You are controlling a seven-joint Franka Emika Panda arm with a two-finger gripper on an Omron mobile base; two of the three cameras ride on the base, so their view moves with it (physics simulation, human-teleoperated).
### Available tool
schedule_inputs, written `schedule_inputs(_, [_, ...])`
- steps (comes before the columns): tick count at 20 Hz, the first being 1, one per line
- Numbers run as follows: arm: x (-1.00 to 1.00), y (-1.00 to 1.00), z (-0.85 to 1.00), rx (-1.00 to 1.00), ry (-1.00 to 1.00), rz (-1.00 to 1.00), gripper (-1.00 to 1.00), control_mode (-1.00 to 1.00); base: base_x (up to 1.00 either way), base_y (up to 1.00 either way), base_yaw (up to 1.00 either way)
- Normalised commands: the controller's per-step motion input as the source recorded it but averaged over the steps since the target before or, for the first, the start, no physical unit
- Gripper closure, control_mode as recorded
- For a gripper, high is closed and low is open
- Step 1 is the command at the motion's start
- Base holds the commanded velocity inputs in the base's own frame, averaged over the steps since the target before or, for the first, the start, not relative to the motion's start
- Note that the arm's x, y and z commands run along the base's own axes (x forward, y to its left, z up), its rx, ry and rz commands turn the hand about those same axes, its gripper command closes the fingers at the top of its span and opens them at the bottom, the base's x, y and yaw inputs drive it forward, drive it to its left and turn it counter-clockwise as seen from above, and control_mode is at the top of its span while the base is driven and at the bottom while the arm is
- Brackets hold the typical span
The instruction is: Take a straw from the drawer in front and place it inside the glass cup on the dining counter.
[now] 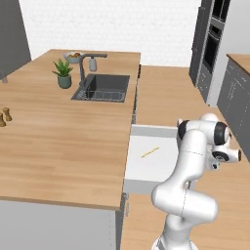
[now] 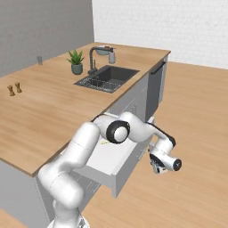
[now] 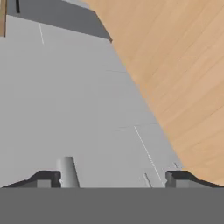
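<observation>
One straw lies diagonal in the open drawer | gripper empty, fingers spread, outside the front panel | straw behind and above it.

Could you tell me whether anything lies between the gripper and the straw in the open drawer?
The drawer's front panel does. The gripper hangs outside it, over the floor, while the straw lies alone inside the drawer. Nothing covers the straw from above.

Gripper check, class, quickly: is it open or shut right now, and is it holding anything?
Gripper: open, fingertips wide apart, holding nothing; the straw lies in the open drawer.
</observation>
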Motion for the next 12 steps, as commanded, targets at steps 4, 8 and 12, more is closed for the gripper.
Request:
schedule_inputs(4, [-0.15,-0.36,0.53,-0.17,0.12,-0.15,-1.00,-1.00,0.00,0.00,0.00])
schedule_inputs(8, [-0.62,0.02,1.00,-0.12,-0.01,-0.06,-1.00,-1.00,0.00,0.00,0.00])
schedule_inputs(12, [-0.57,0.20,1.00,-0.04,0.00,0.00,-1.00,-1.00,0.00,0.00,0.00])
